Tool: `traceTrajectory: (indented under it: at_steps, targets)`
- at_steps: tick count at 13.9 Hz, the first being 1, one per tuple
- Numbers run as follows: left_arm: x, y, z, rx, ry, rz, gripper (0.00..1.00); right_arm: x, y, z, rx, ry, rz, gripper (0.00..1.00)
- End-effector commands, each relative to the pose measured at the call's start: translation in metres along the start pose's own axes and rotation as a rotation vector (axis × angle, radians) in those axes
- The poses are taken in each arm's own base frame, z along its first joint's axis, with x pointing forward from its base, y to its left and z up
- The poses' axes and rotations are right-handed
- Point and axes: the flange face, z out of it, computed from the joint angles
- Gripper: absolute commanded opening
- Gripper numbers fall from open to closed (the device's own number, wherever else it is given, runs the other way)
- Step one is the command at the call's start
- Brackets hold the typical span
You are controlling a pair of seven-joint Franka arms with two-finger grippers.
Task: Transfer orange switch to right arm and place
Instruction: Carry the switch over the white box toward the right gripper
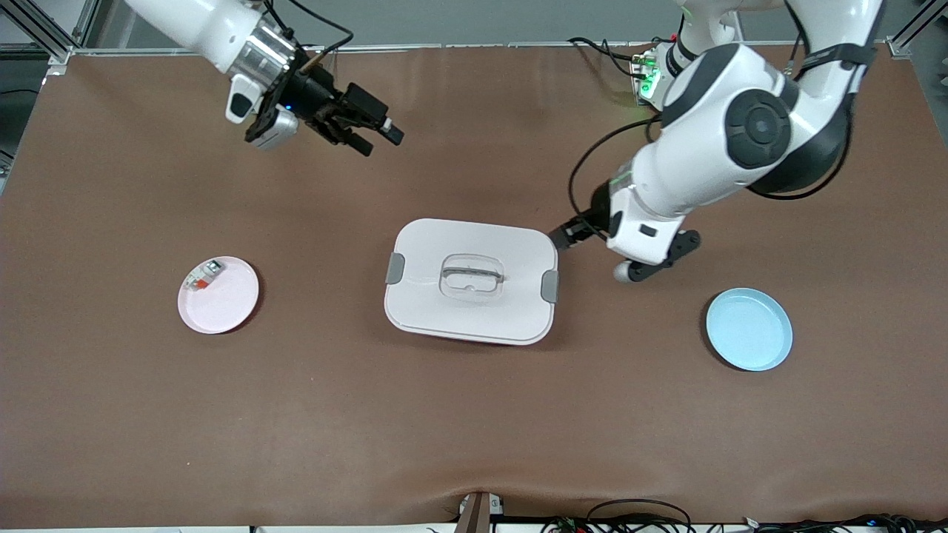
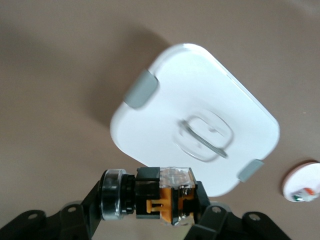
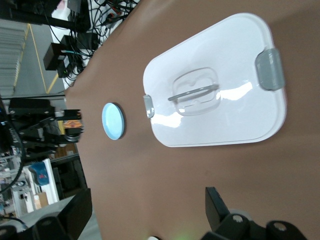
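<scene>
The orange switch, a small black block with an orange and clear body and a round cap, sits crosswise between the fingers of my left gripper, which is shut on it. In the front view that left gripper hangs high over the table beside the corner of the white box toward the left arm's end. The right wrist view also shows the switch in the distance. My right gripper is up over the table near the right arm's base, open and holding nothing.
A pink plate toward the right arm's end carries a small white-grey part with an orange-red tab. A bare blue plate lies toward the left arm's end. The white lidded box with grey latches sits mid-table.
</scene>
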Motion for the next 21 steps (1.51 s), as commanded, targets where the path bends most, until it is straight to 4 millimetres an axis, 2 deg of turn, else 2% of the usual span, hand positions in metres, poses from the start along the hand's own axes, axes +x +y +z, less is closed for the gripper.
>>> traceTrajectory:
  at_steps: [1, 3, 5, 7, 10, 13, 21]
  targets:
    - [-0.017, 0.030, 0.013, -0.054, -0.043, -0.119, 0.00, -0.007, 0.001, 0.017, 0.033, 0.013, 0.074, 1.00]
    - [-0.036, 0.046, 0.030, -0.080, -0.084, -0.220, 0.00, -0.012, -0.001, 0.031, 0.084, 0.010, 0.145, 1.00]
    - [-0.048, 0.055, 0.036, -0.105, -0.142, -0.307, 0.00, -0.014, -0.005, 0.048, 0.100, 0.012, 0.176, 1.00]
    - [-0.059, 0.063, 0.043, -0.129, -0.185, -0.348, 0.00, -0.006, -0.008, 0.065, 0.086, 0.007, 0.191, 1.00]
    - [-0.072, 0.069, 0.052, -0.120, -0.205, -0.360, 0.00, 0.010, -0.020, 0.077, 0.094, 0.012, 0.219, 1.00]
    - [-0.081, 0.071, 0.056, -0.110, -0.212, -0.367, 0.00, 0.022, -0.030, 0.083, 0.105, 0.018, 0.243, 1.00]
    - [-0.084, 0.072, 0.055, -0.113, -0.240, -0.392, 0.00, 0.033, -0.029, 0.110, 0.078, 0.017, 0.238, 1.00]
